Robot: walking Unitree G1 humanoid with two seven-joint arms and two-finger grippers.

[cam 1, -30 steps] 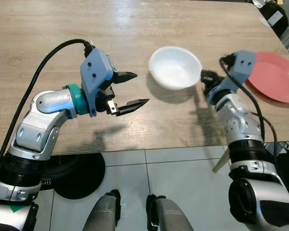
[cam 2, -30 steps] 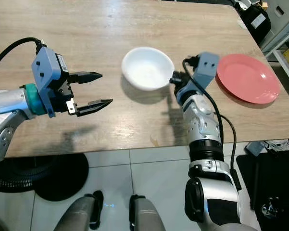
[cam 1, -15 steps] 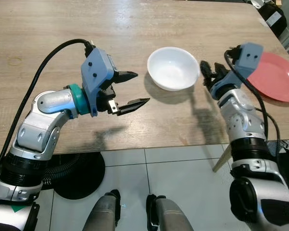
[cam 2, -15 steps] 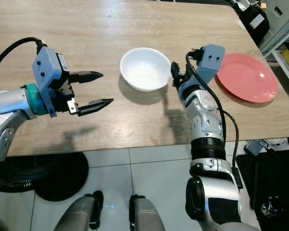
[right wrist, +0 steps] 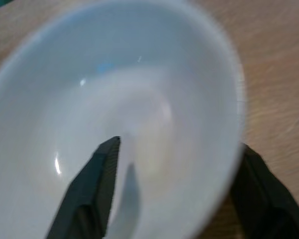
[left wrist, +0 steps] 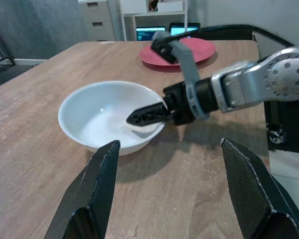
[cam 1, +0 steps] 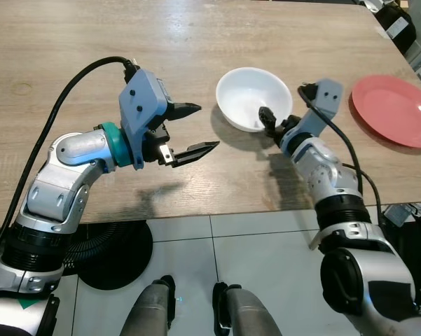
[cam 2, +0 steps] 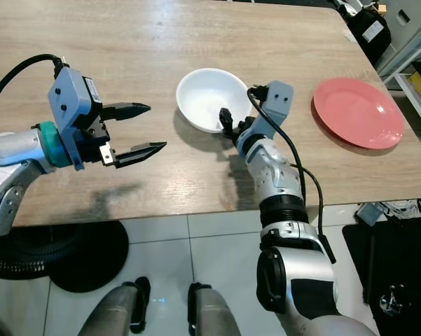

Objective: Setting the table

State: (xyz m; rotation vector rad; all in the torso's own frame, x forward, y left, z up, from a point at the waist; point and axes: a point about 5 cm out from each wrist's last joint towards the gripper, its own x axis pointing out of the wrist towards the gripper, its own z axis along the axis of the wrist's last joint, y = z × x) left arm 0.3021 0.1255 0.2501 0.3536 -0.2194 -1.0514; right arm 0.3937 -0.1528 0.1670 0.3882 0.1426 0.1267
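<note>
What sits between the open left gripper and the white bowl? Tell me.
Bare wooden table in the left eye view; left gripper and round white bowl stand apart.

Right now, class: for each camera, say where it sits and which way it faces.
Eye views: head-mounted, looking down at the wooden table, both arms, white bowl, red plate.
Left wrist view: looks along the open left gripper toward the bowl and right gripper.
Right wrist view: close over the bowl, one finger inside its rim, one outside.
All views share the bowl.
</note>
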